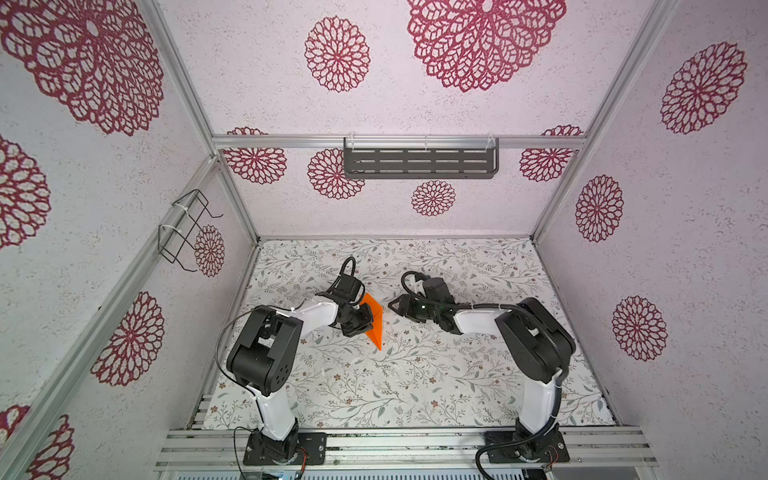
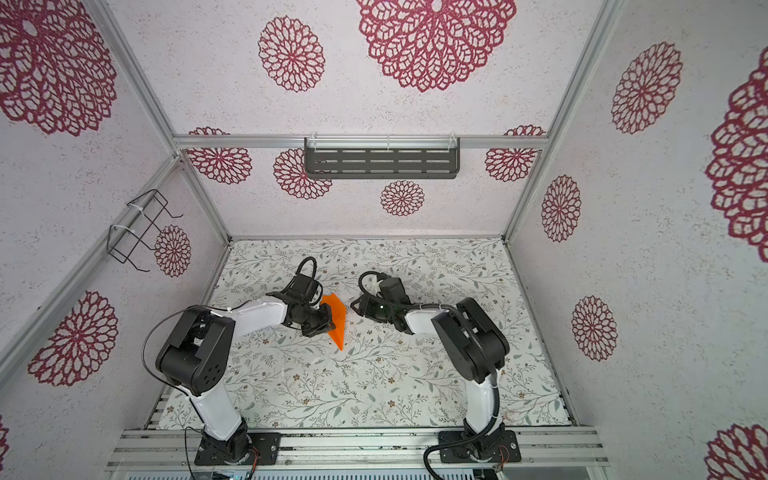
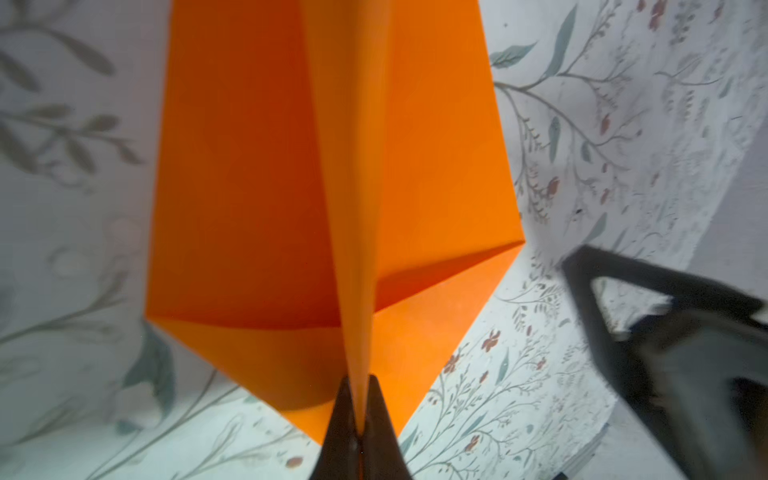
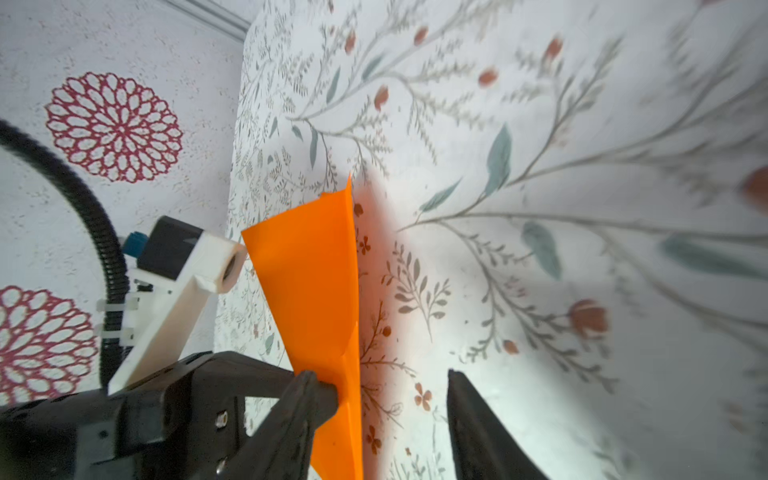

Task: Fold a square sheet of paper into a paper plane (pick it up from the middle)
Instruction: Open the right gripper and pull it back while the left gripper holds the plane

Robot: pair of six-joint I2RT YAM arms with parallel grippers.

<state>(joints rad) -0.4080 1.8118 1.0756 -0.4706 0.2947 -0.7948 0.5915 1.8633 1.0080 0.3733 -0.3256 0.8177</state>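
Grips the paper plane [image 1: 374, 320] by its centre crease with the left hand [image 3: 358, 386], shut tight, on edge over the surface [image 1: 415, 374] just 9 o'clock of centre, probably to free both wings. Sets the right hand [image 4: 380, 374] at 3 o'clock beside it, parted, gripping nothing. Looks bright orange: narrow dart, nose toward 6 o'clock, layered wings.

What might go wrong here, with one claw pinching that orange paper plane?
1. The left gripper pinches the paper plane only by its thin centre fold, so it might slip or swivel.
2. The open right gripper sits close beside a wing; moving carelessly, it could snag it.
3. The pointed tip looks close to the table; pressing down could crumple it.
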